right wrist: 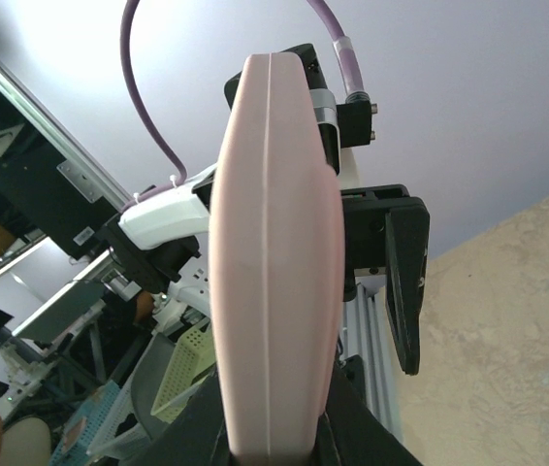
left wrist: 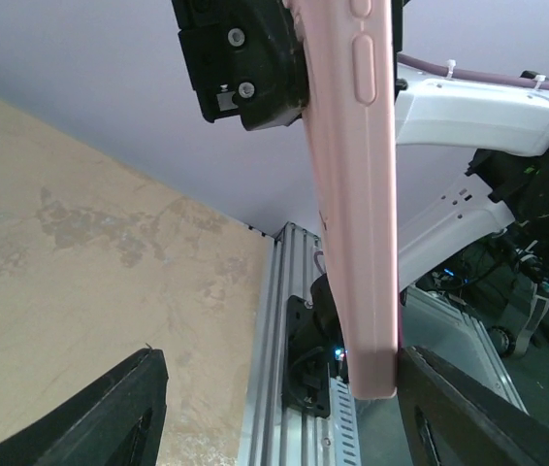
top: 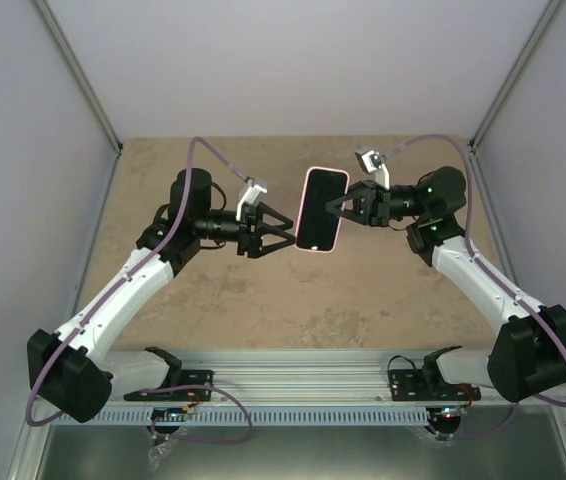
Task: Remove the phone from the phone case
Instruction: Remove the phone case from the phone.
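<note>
Both arms are raised above the table and angled inward toward the middle. The left arm (top: 128,285) is extended from the near left. The left gripper (top: 285,234) is pointed right, its fingers (left wrist: 110,413) spread wide. The right arm (top: 473,270) is bent at the elbow. The right gripper (top: 333,214) is pointed left and clamped on the phone case (right wrist: 274,243).

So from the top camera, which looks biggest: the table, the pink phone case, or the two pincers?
Largest to smallest:
1. the table, by far
2. the pink phone case
3. the left pincer and right pincer, which look about the same, so I won't rank one over the other
</note>
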Available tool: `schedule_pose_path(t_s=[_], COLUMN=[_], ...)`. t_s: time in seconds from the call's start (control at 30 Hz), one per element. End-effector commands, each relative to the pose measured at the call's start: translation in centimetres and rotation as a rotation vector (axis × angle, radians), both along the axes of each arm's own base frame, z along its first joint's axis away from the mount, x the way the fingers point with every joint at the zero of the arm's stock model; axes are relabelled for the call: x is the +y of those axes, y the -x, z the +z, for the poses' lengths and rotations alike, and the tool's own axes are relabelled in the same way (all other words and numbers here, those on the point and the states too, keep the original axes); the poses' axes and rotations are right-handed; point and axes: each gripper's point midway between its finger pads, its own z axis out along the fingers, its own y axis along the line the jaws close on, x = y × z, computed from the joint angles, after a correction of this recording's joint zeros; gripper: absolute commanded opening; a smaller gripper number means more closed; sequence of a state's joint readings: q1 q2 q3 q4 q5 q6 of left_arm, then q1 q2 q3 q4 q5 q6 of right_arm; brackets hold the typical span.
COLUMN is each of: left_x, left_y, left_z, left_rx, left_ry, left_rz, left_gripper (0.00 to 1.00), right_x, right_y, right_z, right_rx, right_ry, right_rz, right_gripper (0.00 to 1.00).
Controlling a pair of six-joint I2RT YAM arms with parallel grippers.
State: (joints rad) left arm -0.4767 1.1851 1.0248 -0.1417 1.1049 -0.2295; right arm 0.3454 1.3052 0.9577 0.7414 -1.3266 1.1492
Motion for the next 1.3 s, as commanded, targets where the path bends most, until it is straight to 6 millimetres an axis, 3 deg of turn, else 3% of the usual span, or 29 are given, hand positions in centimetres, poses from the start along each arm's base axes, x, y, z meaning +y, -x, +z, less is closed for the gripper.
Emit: schedule_pose_path(t_s=[0.0,0.13,0.37,0.63,0.9,1.27], left_x=[-0.2,-0.1,0.9,0.7,-0.4,-0.9], left_y=[-1.4,-2.3,-5.8,-6.5,-5.3,-4.3], left_z=[-0.1,-0.7,-3.2,-3.8,-1.6,0.9], left_rx=[-0.038,-0.047,-0.063,-0.021,0.021,0.003], left_ry=[-0.033,-0.069,-0.19,-0.192,-0.099,-0.022], left_rz=[0.068,0.114,0.308,0.318,0.215,0.13], left_gripper=[0.67,0.65,0.56,0.55,0.53,0.5], right_x=[-0.3,-0.3,-0.4,-0.3,0.7,1.7], right_y=[0.7,0.8,1.3,3.3,5.9,7.3], right_z=[1.5,1.6,1.8,2.1,0.9,-0.9], right_rx=[-0.067,-0.07,-0.077,-0.122,-0.159,-0.154], right_ry=[-0.035,-0.037,-0.043,-0.056,-0.032,0.006], right_rz=[-0.017,-0.014,0.002,0.069,0.178,0.26], right_gripper=[0.01,0.01,0.01,0.01,0.01,0.01])
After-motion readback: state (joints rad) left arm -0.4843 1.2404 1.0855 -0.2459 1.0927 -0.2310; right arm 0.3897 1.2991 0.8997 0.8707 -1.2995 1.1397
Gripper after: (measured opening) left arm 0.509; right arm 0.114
